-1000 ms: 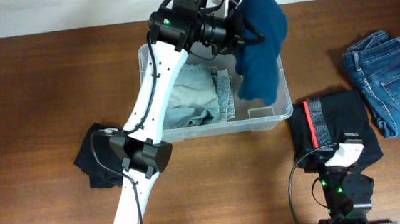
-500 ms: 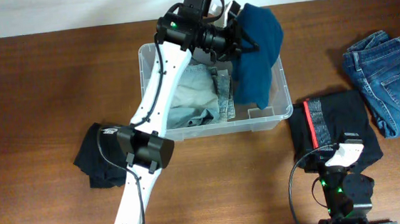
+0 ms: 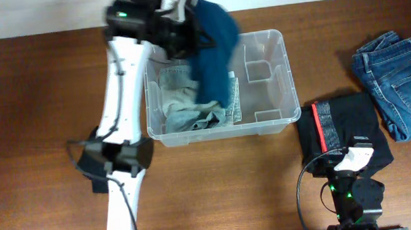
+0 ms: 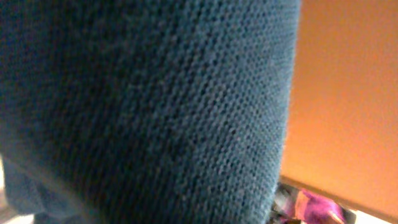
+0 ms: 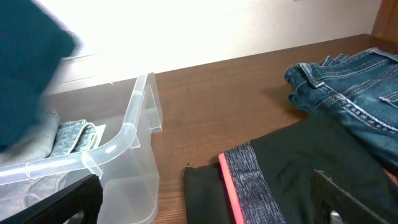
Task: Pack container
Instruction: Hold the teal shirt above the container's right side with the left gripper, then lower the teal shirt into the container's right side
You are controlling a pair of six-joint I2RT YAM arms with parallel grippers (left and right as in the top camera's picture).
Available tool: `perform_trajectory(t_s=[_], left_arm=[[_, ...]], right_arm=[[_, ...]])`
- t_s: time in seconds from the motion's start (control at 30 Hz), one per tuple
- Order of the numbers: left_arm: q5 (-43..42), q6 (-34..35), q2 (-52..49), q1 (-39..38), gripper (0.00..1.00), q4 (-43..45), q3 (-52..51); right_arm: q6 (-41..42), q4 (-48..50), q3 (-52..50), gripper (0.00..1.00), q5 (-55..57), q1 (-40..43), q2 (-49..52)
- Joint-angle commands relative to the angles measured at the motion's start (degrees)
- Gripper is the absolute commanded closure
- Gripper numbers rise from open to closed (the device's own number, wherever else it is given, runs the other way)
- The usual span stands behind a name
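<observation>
Because the teal knit garment (image 4: pixel 143 106) is pressed right up against the left wrist camera, that view gives us weave and almost nothing more. Overhead, the top of the left arm is smeared with blur, so the left end effector (image 3: pixel 188 32) is hard to pick out and its fingers are buried in cloth. The garment hangs from it, though, so it is clamped on the knit, jaws only narrowly apart.

The arm rises from its base near the counter's (image 3: pixel 36 106) left front and stretches up alongside the left wall of the container (image 3: pixel 272 126). At the far edge its wrist bends across the tub's back left corner. The knit dangles down over the left half of the tub, covering part of the pale denim pieces (image 3: pixel 183 109) that lie inside.

The tub sits mid-counter, nearer the far edge.

Down at the near right, the right end effector (image 5: pixel 214 196) hangs low with its fingers (image 5: pixel 71 199) spread wide and nothing between them. It points at a black garment with a grey and red band (image 3: pixel 338 123), which lies just beside the tub's front right corner. Folded blue jeans (image 3: pixel 397 78) lie further right, apart from the tub. A crumpled black cloth (image 3: pixel 88 164) lies partly under the left arm's elbow.
</observation>
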State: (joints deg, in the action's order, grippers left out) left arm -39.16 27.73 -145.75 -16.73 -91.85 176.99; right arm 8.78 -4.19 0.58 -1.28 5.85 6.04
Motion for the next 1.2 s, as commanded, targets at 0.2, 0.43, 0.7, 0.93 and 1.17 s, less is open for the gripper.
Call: perform_trajectory(t_s=[0.2, 0.43, 0.7, 0.93, 1.17], left_arm=[[28.6, -4.9, 16.0, -2.9, 1.00, -4.8, 2.9], [41.3, 1.1, 16.1, -9.7, 1.00, -4.6, -2.7], [54.7, 6.8, 16.0, -17.2, 1.00, 2.5, -18.1], [55.5, 7.5, 15.9, -17.6, 1.00, 12.0, -34.4], [52.9, 7.4, 15.9, -17.9, 1.00, 16.4, -39.2]], right_arm=[[-0.2, -0.3, -0.3, 0.01, 0.5, -0.3, -0.4], [-0.2, -0.3, -0.3, 0.01, 0.5, -0.3, -0.4], [-0.2, -0.3, -0.3, 0.01, 0.5, -0.3, -0.4], [-0.2, -0.3, -0.3, 0.01, 0.5, -0.3, -0.4], [-0.2, -0.3, -0.3, 0.01, 0.5, -0.3, -0.4]])
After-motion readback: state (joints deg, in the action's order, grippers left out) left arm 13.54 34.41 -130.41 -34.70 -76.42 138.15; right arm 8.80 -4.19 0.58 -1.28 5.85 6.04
